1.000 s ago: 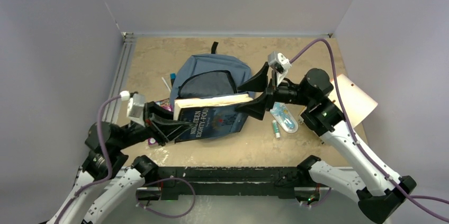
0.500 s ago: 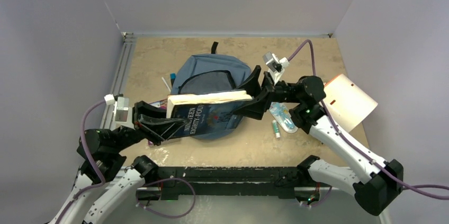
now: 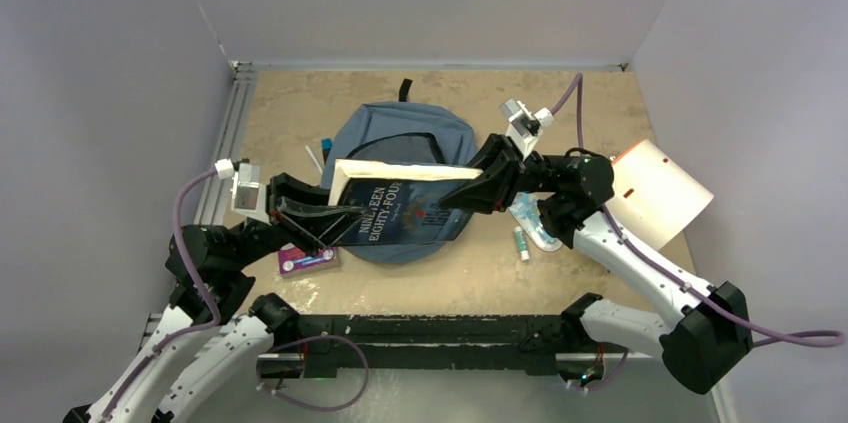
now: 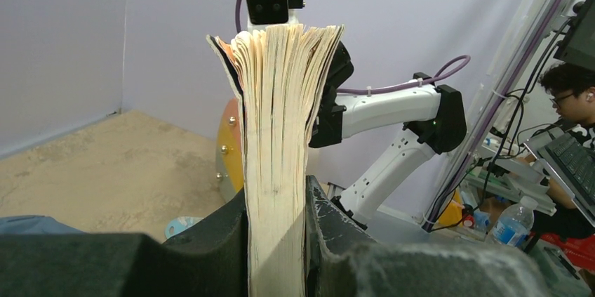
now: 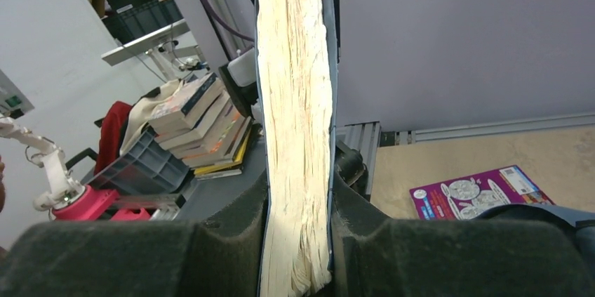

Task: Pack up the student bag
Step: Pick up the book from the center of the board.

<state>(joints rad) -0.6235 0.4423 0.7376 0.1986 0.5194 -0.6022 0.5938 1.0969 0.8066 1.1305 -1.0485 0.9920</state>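
A dark blue paperback book [image 3: 405, 215] with cream page edges hangs high above the student bag [image 3: 400, 131], a slate-blue backpack lying flat at mid-table with its zipper open. My left gripper [image 3: 335, 221] is shut on the book's left end. My right gripper [image 3: 478, 189] is shut on its right end. In the left wrist view the pages [image 4: 277, 135] stand upright, squeezed between both black pads around the left gripper [image 4: 277, 202]. The right wrist view shows the right gripper [image 5: 298, 185] pressing both covers of the book [image 5: 295, 100]. The book hides the bag's front half.
A purple packet [image 3: 307, 259] lies left of the bag, by my left arm. A teal blister pack [image 3: 535, 218] and a small tube [image 3: 521, 241] lie right of the bag. A beige folder [image 3: 660, 191] sits at the right edge. Pens [image 3: 312, 158] lie beside the bag's left side.
My right gripper has slid onto the book's right end and closed on it. The left arm has shifted with the book, uncovering the purple packet.
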